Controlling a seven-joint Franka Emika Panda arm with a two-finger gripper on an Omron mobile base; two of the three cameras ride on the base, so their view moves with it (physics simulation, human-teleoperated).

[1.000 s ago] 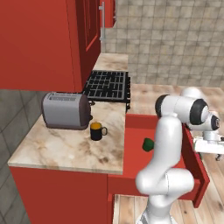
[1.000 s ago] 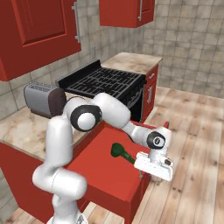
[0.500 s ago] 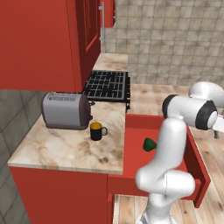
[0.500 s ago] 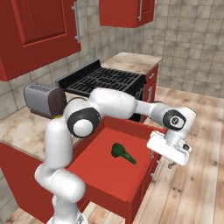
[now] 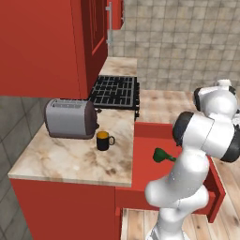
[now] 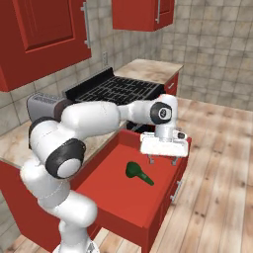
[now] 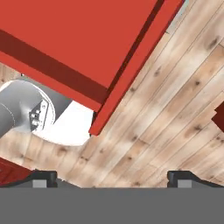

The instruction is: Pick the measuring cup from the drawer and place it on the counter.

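The beige-brown marbled stone tabletop [image 5: 70,159] lies broad and flat over red cabinets, polished-looking and hard, with open room in front of the toaster. That bare patch looks like the sensible landing spot later. Beside it the wide red box drawer [image 6: 106,185] stands pulled out, with a flat smooth floor and tall side walls. Those walls matter: my read is that the descent should come straight down from above, well inside them.

On the tabletop, the brushed grey metal toaster [image 5: 70,118] sits boxy and rounded at the corners, and just beside it is the small black mug with an orange inside [image 5: 104,140], which is not the target. Behind them, the black stove grate [image 5: 115,91] forms an open lattice.

Now the gripper [image 6: 161,159] hovers over the far side of the drawer near its front wall, empty, its fingers spread apart with nothing between them. The hand view looks past the drawer's edge to plank flooring, so it isn't lined up yet.

Smallest of all, the dark green measuring cup with round bowl and long tapering handle [image 6: 138,173] lies on the drawer floor, near the gripper but clear of it. I'd judge the slim straight handle awkward, so closing across the bowl rim or the thick handle root seems steadier.
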